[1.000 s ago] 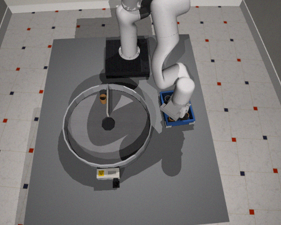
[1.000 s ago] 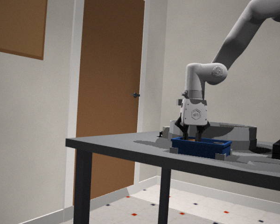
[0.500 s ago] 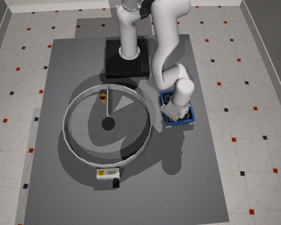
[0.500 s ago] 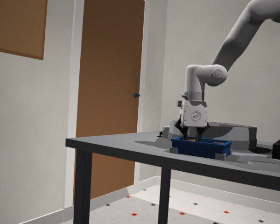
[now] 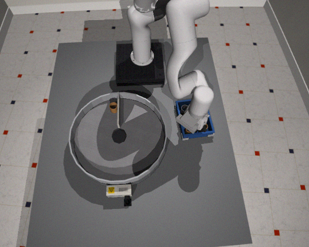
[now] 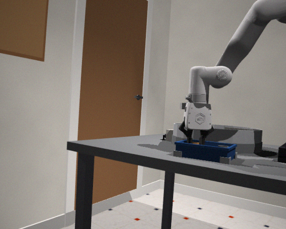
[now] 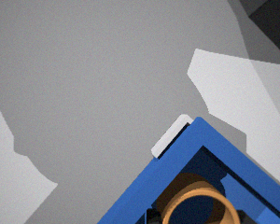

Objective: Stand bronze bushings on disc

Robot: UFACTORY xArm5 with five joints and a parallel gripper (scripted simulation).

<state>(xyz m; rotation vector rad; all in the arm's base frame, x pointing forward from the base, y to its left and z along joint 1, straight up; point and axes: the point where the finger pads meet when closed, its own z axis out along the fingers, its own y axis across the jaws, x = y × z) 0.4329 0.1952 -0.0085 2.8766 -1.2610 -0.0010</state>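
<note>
My gripper (image 6: pixel 195 141) (image 7: pixel 198 217) is down in the blue crate (image 5: pixel 211 132) (image 6: pixel 199 151) (image 7: pixel 149 187), shut on a bronze bushing (image 7: pixel 177 192) near a corner. Its fingers touch opposite sides of the rim, and its open end faces up. Part of another bronze bushing (image 5: pixel 206 126) shows at the crate's front right. A steel bushing (image 5: pixel 184 108) (image 6: pixel 222 145) is at the crate's back. The arm hides much of the crate's inside. One bronze bushing (image 5: pixel 113 106) stands upright on the turntable's disc (image 5: pixel 90 138), left of the divider. The dark hub (image 5: pixel 119 136) bears nothing.
A raised grey wall (image 5: pixel 72 148) rings the disc. A thin divider (image 5: pixel 118 114) runs from the back wall to the hub. A white control box (image 5: pixel 119 190) stands in front of the turntable. Small brackets (image 6: pixel 225 160) (image 7: pixel 172 135) hug the crate's outside.
</note>
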